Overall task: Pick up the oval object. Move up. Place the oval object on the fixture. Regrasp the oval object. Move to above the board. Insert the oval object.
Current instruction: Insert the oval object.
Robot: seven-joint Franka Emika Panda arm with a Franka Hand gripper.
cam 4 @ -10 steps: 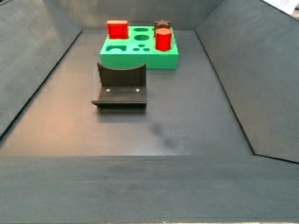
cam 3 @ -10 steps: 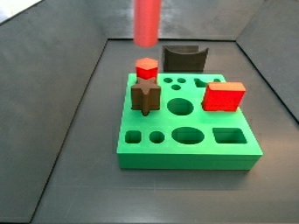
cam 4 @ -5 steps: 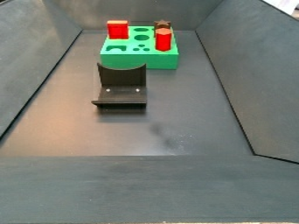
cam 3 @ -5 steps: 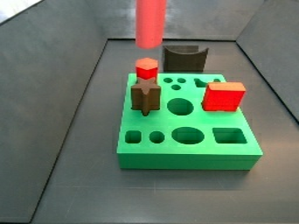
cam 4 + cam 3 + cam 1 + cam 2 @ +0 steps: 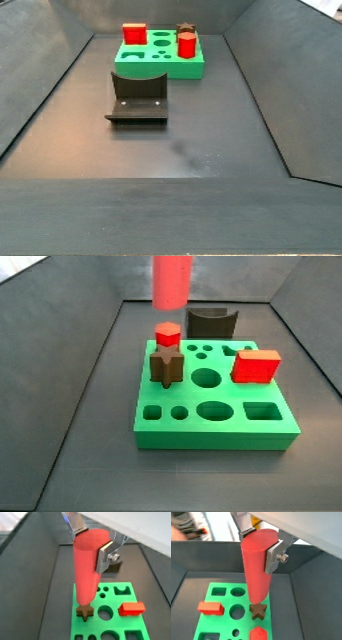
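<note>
My gripper (image 5: 92,543) is shut on the top end of the oval object (image 5: 85,577), a long salmon-red peg that hangs upright. In both wrist views the gripper (image 5: 260,544) holds the peg (image 5: 256,577) high above the green board (image 5: 120,624), with its lower end over the star-topped dark peg. In a side view the peg (image 5: 171,281) hangs above the board's (image 5: 214,434) far edge, and the gripper is out of frame. The fixture (image 5: 211,322) stands behind the board; it also shows in the other side view (image 5: 138,97).
On the board stand a short red hexagonal peg (image 5: 167,334), a slim dark brown peg (image 5: 164,364) and a red rectangular block (image 5: 257,366). Grey walls slope up around the dark floor (image 5: 174,160).
The held oval object has turned in place in the side view. Nothing else has moved.
</note>
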